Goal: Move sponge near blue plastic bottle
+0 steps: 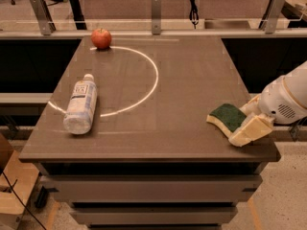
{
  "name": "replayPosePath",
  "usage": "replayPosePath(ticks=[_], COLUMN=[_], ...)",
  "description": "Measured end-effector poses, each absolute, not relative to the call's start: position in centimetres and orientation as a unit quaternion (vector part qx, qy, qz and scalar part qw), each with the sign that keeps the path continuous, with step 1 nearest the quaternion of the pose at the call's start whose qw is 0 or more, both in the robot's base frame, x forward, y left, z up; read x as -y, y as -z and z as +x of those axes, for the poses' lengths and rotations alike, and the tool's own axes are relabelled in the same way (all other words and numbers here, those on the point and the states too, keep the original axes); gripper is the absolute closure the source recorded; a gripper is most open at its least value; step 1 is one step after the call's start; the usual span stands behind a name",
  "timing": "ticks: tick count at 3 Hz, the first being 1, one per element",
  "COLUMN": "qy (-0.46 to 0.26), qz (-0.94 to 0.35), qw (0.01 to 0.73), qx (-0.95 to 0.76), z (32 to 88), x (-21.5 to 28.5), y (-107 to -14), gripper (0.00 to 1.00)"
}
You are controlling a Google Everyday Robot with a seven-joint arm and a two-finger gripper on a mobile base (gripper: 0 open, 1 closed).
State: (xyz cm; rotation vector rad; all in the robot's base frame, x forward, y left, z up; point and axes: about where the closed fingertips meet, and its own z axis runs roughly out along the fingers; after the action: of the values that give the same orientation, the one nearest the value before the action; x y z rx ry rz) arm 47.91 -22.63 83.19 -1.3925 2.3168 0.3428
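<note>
The sponge (224, 115), dark green on top with pale yellow foam below, lies near the table's right front corner. My gripper (241, 123) reaches in from the right edge and is closing on the sponge's right end, with one cream pad (250, 130) on the near side and one on the far side. The blue plastic bottle (80, 104), clear with a white cap and a white-and-blue label, lies on its side near the table's left edge, far from the sponge.
A red apple (101, 38) sits at the far left of the brown table (182, 71). A white arc line (152, 75) curves across the tabletop. A rail with metal posts (155, 6) runs behind the table.
</note>
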Motion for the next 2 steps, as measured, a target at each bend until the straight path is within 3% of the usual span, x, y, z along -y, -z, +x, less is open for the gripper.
replayPosePath(ticks=[2], qy=[-0.133], qz=[-0.524], qw=[0.263], qx=[-0.799], z=[50.3], x=[20.3], y=[-87.9], gripper=[1.0])
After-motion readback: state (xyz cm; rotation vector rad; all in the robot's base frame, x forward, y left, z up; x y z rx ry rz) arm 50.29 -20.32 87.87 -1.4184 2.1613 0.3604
